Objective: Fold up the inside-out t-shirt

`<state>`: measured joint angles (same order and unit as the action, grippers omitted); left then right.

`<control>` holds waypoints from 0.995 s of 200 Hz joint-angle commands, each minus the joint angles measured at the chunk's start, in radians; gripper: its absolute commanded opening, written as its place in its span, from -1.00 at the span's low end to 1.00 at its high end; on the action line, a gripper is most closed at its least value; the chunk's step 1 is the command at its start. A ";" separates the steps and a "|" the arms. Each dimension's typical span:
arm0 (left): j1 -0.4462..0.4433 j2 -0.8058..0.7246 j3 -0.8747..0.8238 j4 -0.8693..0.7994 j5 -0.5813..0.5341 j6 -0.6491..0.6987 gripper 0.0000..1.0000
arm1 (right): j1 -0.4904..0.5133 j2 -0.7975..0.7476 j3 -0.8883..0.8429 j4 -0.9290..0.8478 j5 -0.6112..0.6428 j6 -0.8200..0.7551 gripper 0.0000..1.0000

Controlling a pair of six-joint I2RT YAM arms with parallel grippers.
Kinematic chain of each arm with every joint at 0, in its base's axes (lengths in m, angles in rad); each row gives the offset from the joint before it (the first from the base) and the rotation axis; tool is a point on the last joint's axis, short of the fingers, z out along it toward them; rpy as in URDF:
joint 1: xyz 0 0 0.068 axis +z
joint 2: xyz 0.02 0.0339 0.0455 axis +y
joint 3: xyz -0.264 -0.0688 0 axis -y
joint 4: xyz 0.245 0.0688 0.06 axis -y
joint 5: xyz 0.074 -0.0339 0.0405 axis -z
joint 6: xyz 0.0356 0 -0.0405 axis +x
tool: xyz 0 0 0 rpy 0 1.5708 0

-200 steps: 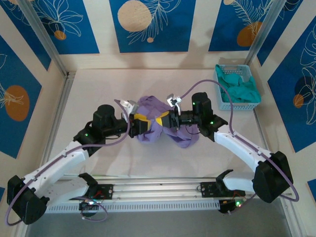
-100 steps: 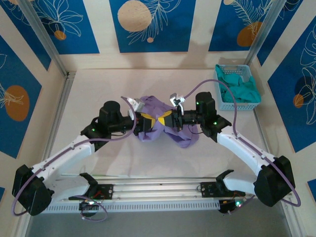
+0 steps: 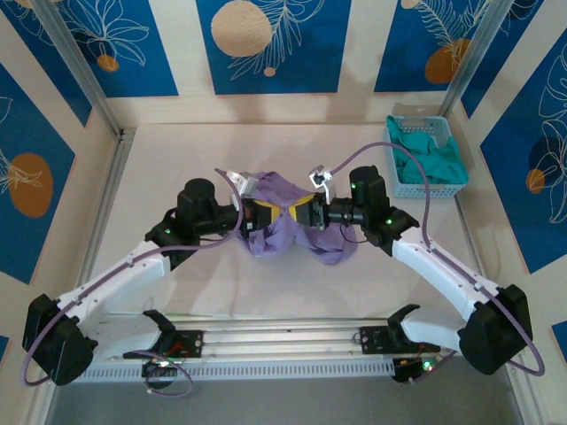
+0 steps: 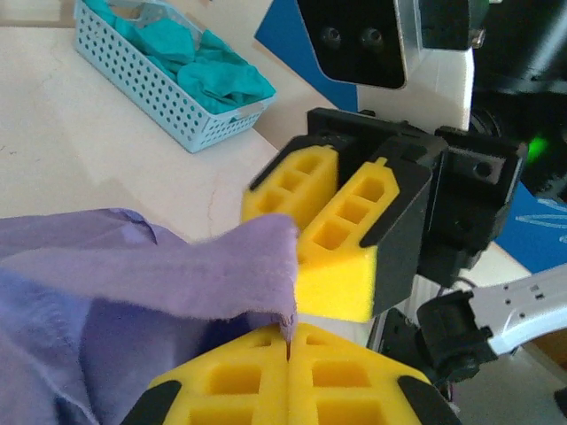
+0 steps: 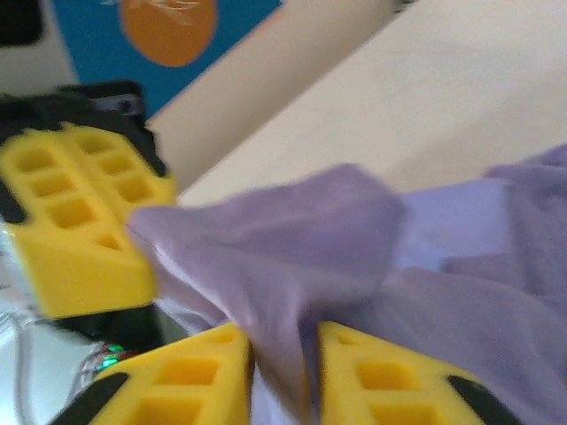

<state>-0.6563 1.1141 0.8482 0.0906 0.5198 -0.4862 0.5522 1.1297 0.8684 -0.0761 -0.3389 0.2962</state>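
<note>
While the two arms are meeting over the middle of the pale table [image 3: 168, 159], the inside-out t-shirt [image 3: 282, 232] is lying there in a crumpled lavender heap, with one flap rising between the grippers. The left gripper [image 4: 288, 341] is pressing its yellow fingers [image 4: 221, 381] tight together on a thin edge of the cloth, so it is pinching the shirt. The right gripper [image 5: 283, 354] is standing with its fingers parted, and a fold of fabric is hanging through the gap without being squeezed.

To my eye the shirt is going to handle as something very light and limp: soft, matte cotton, slightly fuzzy along the cut edge, sagging and bunching wherever nothing is holding it. It is looking neither fragile nor slippery against those pads. I am guessing the best holds are along a hem or shoulder seam, at two points well apart, so the cloth is spreading instead of wadding.

The fingers are looking like wedge-shaped foam blocks with square cells, sitting in black housings. Well off at the far right, a light-blue perforated basket [image 3: 394, 142] is holding a teal garment [image 3: 430, 159].
</note>
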 commanded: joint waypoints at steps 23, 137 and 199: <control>-0.056 -0.014 0.049 0.036 -0.111 -0.140 -1.00 | 0.167 -0.151 -0.163 0.107 0.290 -0.019 -0.04; -0.114 -0.033 0.071 -0.003 -0.137 -0.120 -1.00 | 0.187 -0.068 -0.101 0.050 0.458 -0.068 -1.00; -0.139 -0.004 0.041 0.144 -0.192 -0.186 -1.00 | 0.143 -0.032 0.045 -0.212 0.589 -0.073 -0.63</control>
<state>-0.7666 1.1015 0.8986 0.1242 0.3782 -0.6285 0.6979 1.0851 0.8524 -0.1528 0.1577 0.2325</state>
